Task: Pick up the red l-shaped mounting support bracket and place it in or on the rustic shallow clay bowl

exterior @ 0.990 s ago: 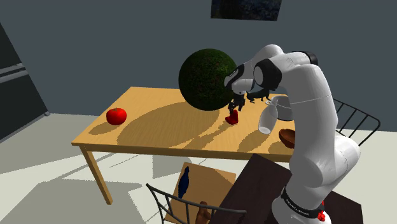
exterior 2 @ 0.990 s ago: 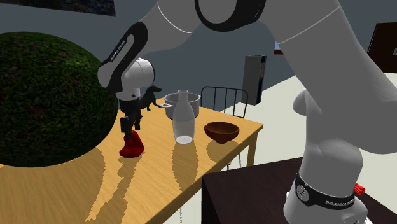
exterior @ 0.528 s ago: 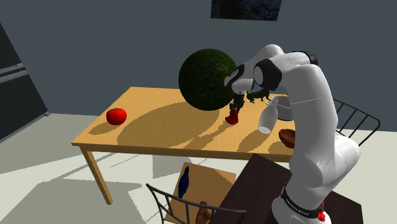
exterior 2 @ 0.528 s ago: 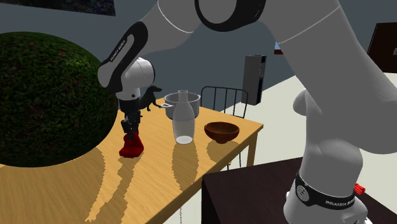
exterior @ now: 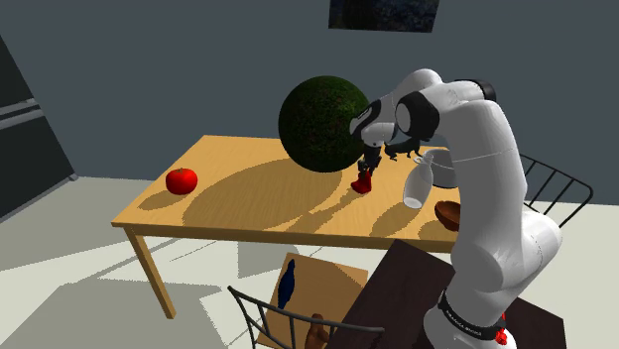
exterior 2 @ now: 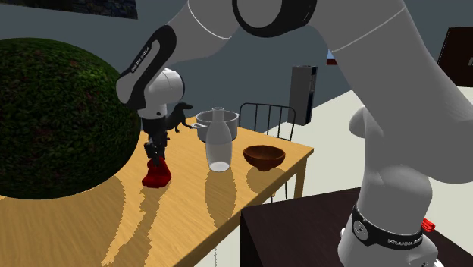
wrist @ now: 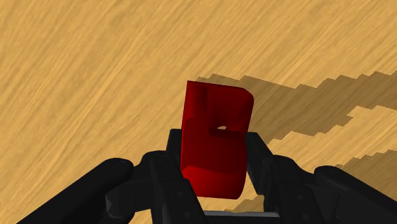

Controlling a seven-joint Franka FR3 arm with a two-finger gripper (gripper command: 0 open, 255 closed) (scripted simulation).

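Gripper (wrist: 215, 147) is narrowly open, just to the width of the red L-shaped bracket (wrist: 215, 137); both black fingers (wrist: 174, 151) press its sides, so it is clasped. In the wrist view one bracket face shows a small hole, and wood-grain table (wrist: 89, 70) lies behind it. In the shoulder view, the gripper (exterior: 368, 170) points down right of frame centre, with the bracket (exterior: 362, 183) below it at the table (exterior: 228, 203) surface; I cannot tell whether its foot touches the wood. In the second exterior view, the bracket (exterior 2: 158, 175) is at left of centre under the gripper (exterior 2: 155, 155), beside a large dark green sphere (exterior 2: 53, 114). The brown shallow bowl (exterior 2: 264, 156) sits at frame centre near the table's far corner, well apart from the bracket, with a clear bottle (exterior 2: 217, 140) between them. In the shoulder view the bowl (exterior: 448, 213) is at right, partly behind the arm. A red tomato (exterior: 182, 180) is at the table's left. For writing, the band at the arm base (exterior 2: 390, 240) carries white lettering starting "FRANK"; the rest is unreadable.
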